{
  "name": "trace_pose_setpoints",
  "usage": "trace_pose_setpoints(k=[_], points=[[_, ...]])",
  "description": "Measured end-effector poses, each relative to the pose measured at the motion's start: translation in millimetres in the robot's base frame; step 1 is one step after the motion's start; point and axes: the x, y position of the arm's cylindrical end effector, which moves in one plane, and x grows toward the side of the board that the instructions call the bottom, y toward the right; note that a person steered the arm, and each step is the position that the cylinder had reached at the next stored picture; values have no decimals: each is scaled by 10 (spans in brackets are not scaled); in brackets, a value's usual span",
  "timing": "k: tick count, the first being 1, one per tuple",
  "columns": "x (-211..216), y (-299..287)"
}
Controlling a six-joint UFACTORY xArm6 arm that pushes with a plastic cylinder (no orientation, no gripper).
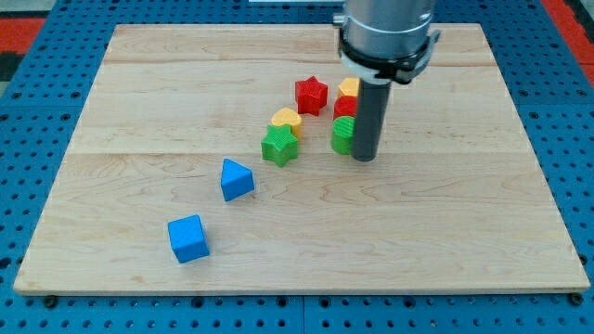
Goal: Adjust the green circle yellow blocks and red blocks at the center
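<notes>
My tip (pixel 364 156) rests on the board just right of the green circle (pixel 342 135), touching or nearly touching it. Above the green circle sits a red block (pixel 344 107), partly hidden by the rod, and above that a yellow block (pixel 349 87), also partly hidden. A red star (pixel 312 95) lies to their left. A yellow heart (pixel 287 119) sits below-left of the red star, touching a green star (pixel 279 146) beneath it.
A blue triangle (pixel 236 179) and a blue cube (pixel 188 238) lie toward the view's lower left. The wooden board (pixel 445 241) sits on a blue surface, its edges on all sides.
</notes>
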Motion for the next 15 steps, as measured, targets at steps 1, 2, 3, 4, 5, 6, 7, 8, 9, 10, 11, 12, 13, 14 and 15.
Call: trace_pose_setpoints(k=[1,2,3,4,5,6,7,8,9,10,11,12,13,14,15], points=[[-120,107],[-183,51],[-338,82],[-747,224],[-948,122],[-948,-528],[-949,-478],[-1027,531],[-663,934],[-344,813],[-331,314],[-331,-231],[-360,-689],[-524,-628],[-548,-142]])
